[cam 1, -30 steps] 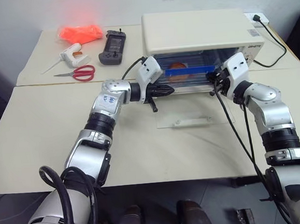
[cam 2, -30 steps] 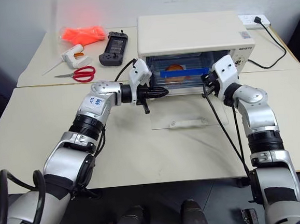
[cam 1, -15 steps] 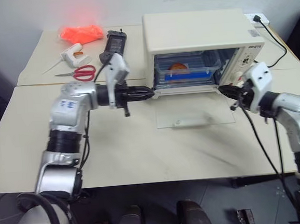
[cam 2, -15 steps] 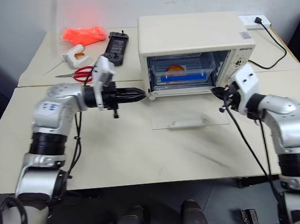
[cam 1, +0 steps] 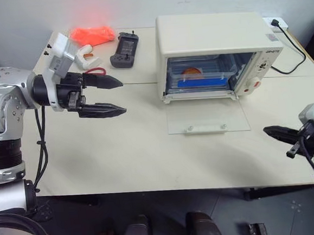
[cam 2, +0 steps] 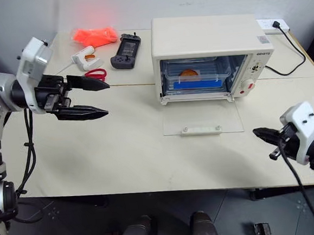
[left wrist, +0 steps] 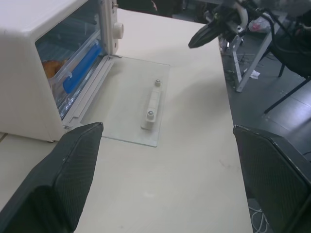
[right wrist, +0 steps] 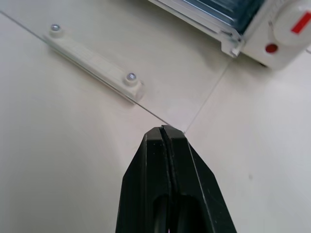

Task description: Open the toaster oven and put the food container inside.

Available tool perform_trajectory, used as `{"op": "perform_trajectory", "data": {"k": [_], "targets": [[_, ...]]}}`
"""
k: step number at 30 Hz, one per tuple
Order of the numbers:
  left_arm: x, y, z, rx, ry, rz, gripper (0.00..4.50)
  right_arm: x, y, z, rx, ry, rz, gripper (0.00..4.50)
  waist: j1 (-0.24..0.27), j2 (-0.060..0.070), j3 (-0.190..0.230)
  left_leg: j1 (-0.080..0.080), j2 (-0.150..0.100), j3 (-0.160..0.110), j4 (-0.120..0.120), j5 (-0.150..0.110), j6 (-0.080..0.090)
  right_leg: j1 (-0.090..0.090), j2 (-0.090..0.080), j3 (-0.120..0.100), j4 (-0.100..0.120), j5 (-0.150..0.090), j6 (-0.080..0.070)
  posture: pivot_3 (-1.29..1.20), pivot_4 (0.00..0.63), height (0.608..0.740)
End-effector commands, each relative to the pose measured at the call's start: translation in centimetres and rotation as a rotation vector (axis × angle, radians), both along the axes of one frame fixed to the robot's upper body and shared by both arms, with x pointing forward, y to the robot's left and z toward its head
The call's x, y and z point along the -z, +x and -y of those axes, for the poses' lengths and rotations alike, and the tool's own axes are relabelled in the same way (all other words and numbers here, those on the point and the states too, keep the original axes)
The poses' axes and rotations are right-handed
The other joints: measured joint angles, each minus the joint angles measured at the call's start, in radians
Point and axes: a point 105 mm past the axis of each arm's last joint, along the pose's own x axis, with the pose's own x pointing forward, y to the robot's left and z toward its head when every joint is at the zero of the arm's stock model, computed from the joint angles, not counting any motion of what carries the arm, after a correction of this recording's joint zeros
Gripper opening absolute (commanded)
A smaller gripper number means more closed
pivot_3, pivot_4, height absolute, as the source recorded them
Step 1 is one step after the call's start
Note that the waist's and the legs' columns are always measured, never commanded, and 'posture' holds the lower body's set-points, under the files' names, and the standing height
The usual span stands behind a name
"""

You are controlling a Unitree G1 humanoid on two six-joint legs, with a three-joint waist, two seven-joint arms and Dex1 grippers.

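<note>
Both arms withdrawn from toaster oven [cam 1: 217, 53]; food container [cam 1: 201, 77] inside; left fingers [cam 1: 102, 96] wide, right fingers [cam 1: 275, 134] closed.

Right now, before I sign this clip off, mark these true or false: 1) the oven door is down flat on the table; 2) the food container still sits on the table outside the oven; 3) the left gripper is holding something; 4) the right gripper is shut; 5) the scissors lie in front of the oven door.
1) True. The toaster oven has its glass door lying open on the table.
2) False. The food container is inside the oven.
3) False. The left gripper is open with nothing between its fingers.
4) True. The right gripper is shut, holding nothing.
5) False. The scissors lie at the far left of the table, beyond the left gripper.
</note>
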Motion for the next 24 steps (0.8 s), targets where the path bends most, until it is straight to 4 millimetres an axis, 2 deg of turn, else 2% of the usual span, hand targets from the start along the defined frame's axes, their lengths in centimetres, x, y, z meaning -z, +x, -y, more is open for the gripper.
{"op": "perform_trajectory", "data": {"k": [1, 6, 10, 17, 20, 24], "targets": [[-1.4, -0.3, 0.4, 0.021, -0.007, 0.057, 4.48, 1.0, 0.6, -0.6, 0.037, -0.004, 0.026, 0.00, -0.002, 0.000, 0.000, 0.000, 0.000, 0.001, 0.000, 0.000, 0.000, -0.001, 0.000, 0.001, 0.000, 0.000, 0.000, 0.00, 0.150, 0.740], [-1.8, -0.2, 1.4, 0.042, -0.020, 0.075, 4.48, 3.1, 3.0, -0.2, 0.124, 0.027, 0.040, 0.00, -0.005, 0.000, 0.000, 0.000, 0.000, 0.001, 0.000, 0.000, 0.000, -0.001, 0.001, 0.002, 0.001, 0.000, 0.000, 0.00, 0.150, 0.740], [-1.9, 0.1, 1.7, 0.034, -0.023, 0.094, 4.48, 3.7, 4.9, -0.6, 0.137, 0.049, 0.060, 0.00, -0.006, 0.000, 0.000, 0.001, 0.000, 0.002, -0.001, 0.000, 0.000, -0.002, 0.001, 0.003, 0.002, 0.000, 0.000, 0.00, 0.150, 0.740], [-2.1, 0.4, 1.7, 0.020, -0.030, 0.118, 4.48, 4.3, 5.8, -1.6, 0.105, 0.059, 0.064, 0.00, -0.004, 0.000, 0.000, 0.000, 0.000, 0.002, -0.001, 0.000, 0.000, -0.003, 0.001, 0.003, 0.002, 0.000, 0.000, 0.00, 0.150, 0.740], [-1.9, 0.5, 1.7, 0.016, -0.031, 0.121, 4.48, 3.6, 6.1, -1.8, 0.095, 0.064, 0.095, 0.00, -0.004, 0.000, 0.000, 0.000, 0.000, 0.002, -0.001, 0.000, 0.000, -0.002, 0.000, 0.003, 0.002, 0.000, 0.000, 0.00, 0.150, 0.740], [-1.4, 0.7, 1.5, 0.010, -0.026, 0.117, 4.48, 1.0, 6.8, -2.1, 0.072, 0.077, 0.171, 0.00, -0.005, 0.000, 0.000, 0.000, 0.000, 0.002, -0.001, 0.000, 0.000, -0.003, 0.001, 0.003, 0.002, 0.000, 0.000, 0.00, 0.150, 0.740]]}}
